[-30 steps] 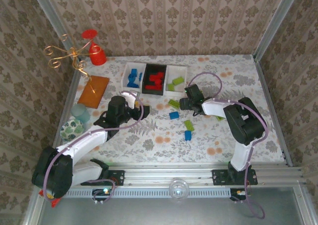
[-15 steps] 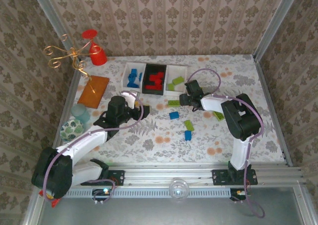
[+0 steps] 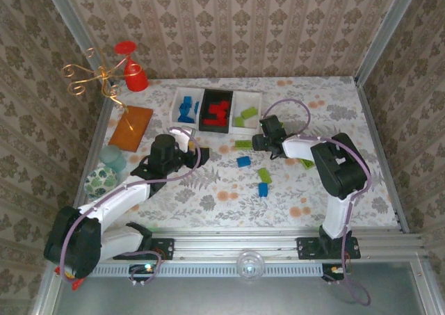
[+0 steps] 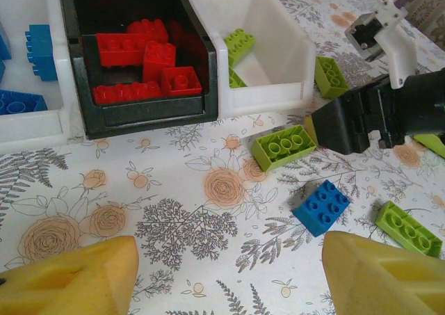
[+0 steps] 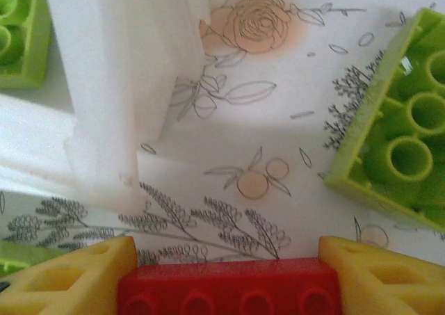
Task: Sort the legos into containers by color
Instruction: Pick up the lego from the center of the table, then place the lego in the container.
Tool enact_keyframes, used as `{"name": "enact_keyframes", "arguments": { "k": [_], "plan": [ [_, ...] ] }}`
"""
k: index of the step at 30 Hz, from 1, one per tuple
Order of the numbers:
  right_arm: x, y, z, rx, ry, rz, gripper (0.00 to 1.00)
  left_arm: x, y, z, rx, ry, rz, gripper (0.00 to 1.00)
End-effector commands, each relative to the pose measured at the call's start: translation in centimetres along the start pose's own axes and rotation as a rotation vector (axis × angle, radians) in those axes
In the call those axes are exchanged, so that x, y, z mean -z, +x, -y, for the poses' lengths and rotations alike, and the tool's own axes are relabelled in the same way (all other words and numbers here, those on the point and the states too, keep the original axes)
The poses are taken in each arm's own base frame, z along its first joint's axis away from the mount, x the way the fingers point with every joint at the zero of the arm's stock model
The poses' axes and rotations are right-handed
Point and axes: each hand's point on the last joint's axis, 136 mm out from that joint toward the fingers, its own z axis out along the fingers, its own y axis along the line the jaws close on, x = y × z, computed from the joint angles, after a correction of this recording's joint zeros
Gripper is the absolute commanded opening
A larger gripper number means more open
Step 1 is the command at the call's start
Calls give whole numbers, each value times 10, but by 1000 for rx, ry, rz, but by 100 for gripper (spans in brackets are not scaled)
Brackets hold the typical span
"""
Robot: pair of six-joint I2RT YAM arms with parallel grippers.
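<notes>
Right fingers (image 5: 66,277) are pinching a red lego brick (image 5: 229,287), just closing on it down at the table; left fingers (image 4: 69,277) are gaping empty.

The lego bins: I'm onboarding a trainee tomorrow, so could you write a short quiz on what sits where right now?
1. True or false: the black bin holds green bricks.
2. What colour is the brick between the fingers of the right gripper? A red, B blue, C green.
3. Seen from above, how many blue bricks lie loose on the table?
Key: 1 false; 2 A, the red brick; 3 two.
</notes>
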Motion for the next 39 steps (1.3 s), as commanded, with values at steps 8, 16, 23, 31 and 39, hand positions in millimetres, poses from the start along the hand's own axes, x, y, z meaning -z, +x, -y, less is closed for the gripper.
{"name": "enact_keyframes", "arguments": {
  "k": [8,16,23,31,39],
  "plan": [
    [86,-41,-81,-6,-280,200,58,9,-11,-11,20,-49,46,72],
    [67,-109,-163,62,-357,307,58,24,-9,-43,85,-190,89,72],
    [20,-150,-180,58,-322,346,62,26,-12,-50,96,-195,100,72],
    [17,-178,-186,59,-353,343,75,25,-14,-45,104,-170,95,74],
    [95,-174,-157,75,-375,388,85,8,-12,-8,15,-43,55,75]
  ]
}}
